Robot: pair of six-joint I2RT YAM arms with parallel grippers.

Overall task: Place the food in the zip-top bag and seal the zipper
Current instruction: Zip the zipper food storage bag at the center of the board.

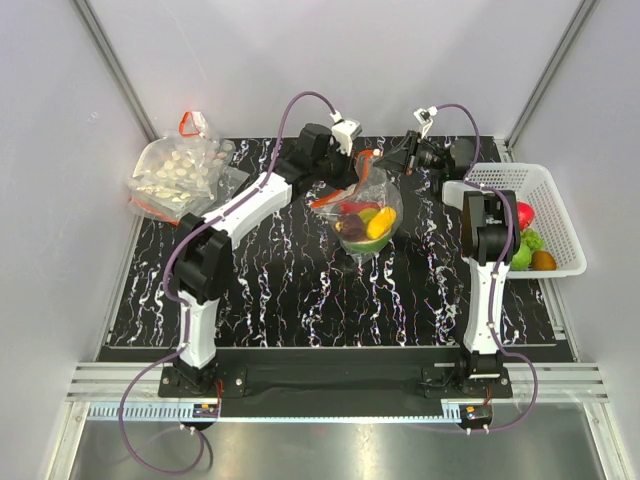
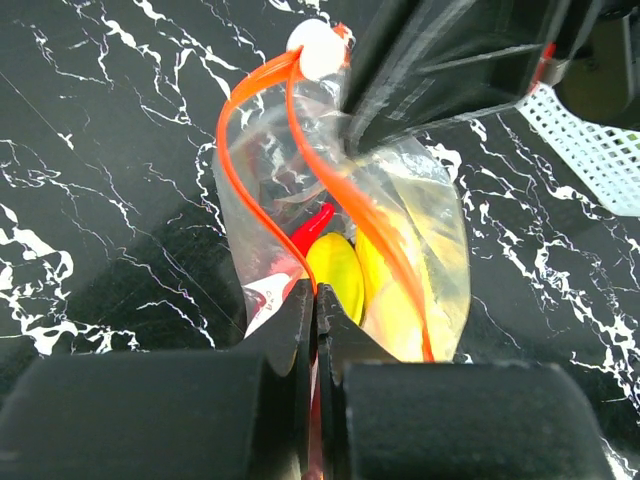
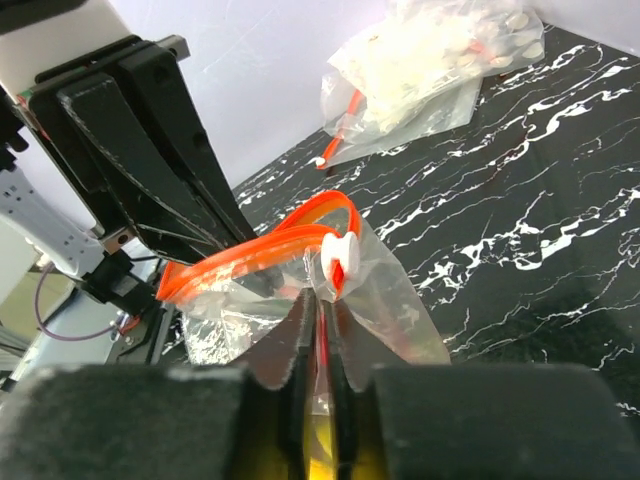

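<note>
Black left gripper (image 2: 315,298) is clamped on the red-orange zipper strip (image 2: 224,125) of the small clear crinkly zip-top bag (image 1: 365,200); the right gripper (image 3: 320,300) pinches that strip beside its white slider (image 3: 340,255). The bag, holding colourful food (image 1: 378,225), sits far-centre on the black marbled table (image 1: 300,290).

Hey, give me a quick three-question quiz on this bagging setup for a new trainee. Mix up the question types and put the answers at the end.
1. True or false: the zipper of the zip-top bag is sealed along its whole length.
2. In the top view, the white basket stands: A) far left, B) centre, C) far right.
3. Fill in: the slider on the zipper is ____ in colour.
Key: 1 false, its two strips bow apart; 2 C; 3 white.
</note>
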